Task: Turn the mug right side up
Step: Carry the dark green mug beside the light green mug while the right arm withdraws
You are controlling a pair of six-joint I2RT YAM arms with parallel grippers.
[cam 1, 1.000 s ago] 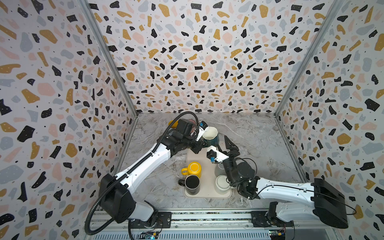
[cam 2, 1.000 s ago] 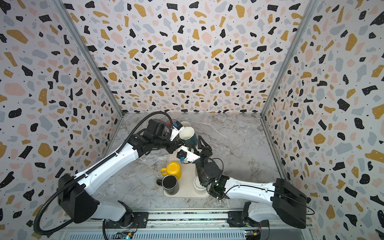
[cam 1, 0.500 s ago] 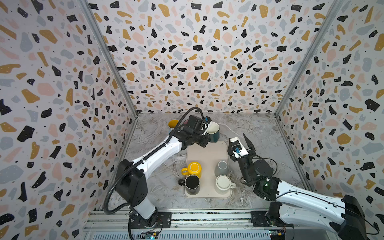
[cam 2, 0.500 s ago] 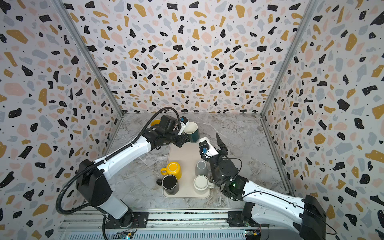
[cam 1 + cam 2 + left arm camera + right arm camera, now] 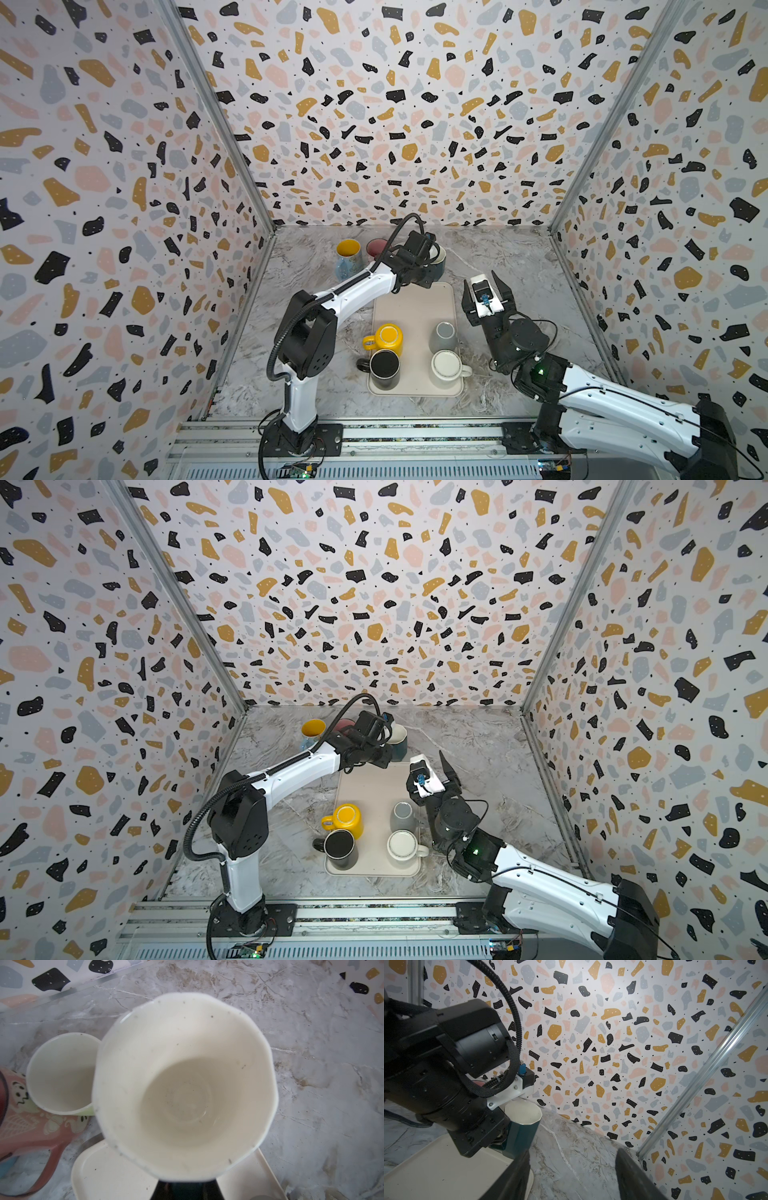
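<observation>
Teal outside and cream inside, the mug (image 5: 523,1126) stands upright with its mouth up at the far end of the tray (image 5: 411,307), where the tray's edge meets the marble table (image 5: 519,266). Whether its base rests down cannot be told. The left gripper (image 5: 501,1141) is clenched on the mug's side nearest the tray, its fingers mostly hidden behind the arm. The right gripper (image 5: 479,280) hangs released and empty just off the tray's right edge, jaws spread and clear of the mug. On the tray's near half sit a yellow mug (image 5: 388,336), a black mug (image 5: 384,363), a grey mug (image 5: 444,334) and a cream mug (image 5: 446,365). Beyond the tray's far left corner stand a blue mug (image 5: 348,257) and a pink mug (image 5: 31,1122).
</observation>
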